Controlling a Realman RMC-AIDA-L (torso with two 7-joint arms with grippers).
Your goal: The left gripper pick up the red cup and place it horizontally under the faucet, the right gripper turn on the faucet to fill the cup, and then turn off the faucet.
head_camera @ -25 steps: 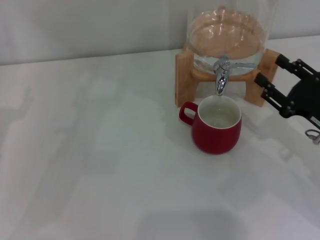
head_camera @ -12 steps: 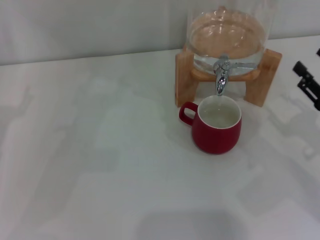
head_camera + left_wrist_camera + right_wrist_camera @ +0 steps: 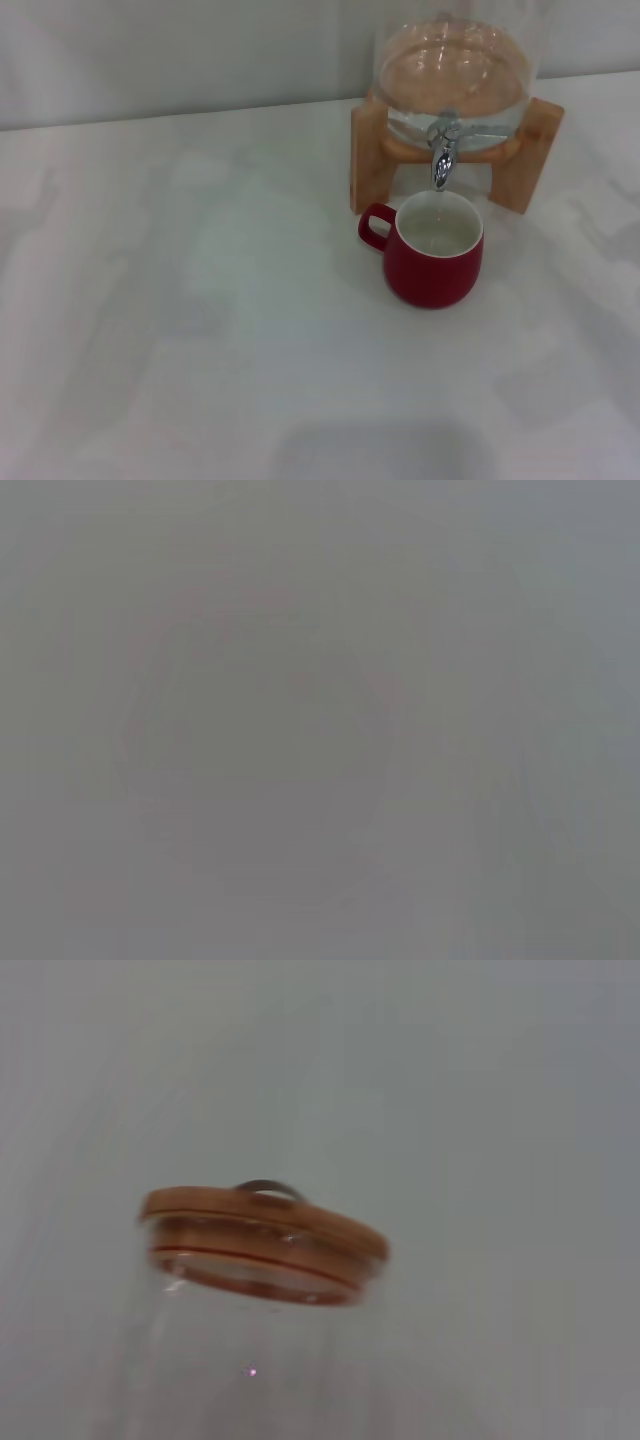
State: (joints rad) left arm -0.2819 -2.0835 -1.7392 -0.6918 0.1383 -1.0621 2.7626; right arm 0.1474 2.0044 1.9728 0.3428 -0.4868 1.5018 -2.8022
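The red cup (image 3: pixel 432 258) stands upright on the white table (image 3: pixel 200 330), its white inside showing and its handle pointing left. Its mouth is right under the spout of the chrome faucet (image 3: pixel 443 150), whose short lever points to the right. No stream shows at the spout. Neither gripper is in the head view. The left wrist view shows only a plain grey blur. The right wrist view shows the dispenser's wooden lid (image 3: pixel 262 1245) on its glass body, with no fingers in sight.
The glass dispenser (image 3: pixel 455 70) sits on a light wooden stand (image 3: pixel 370 160) at the back right of the table, close behind the cup. A pale wall runs along the back.
The right gripper was beside the faucet lever at the right a second ago. It drew back to the right edge and has left the head view. The cup and faucet have not moved.
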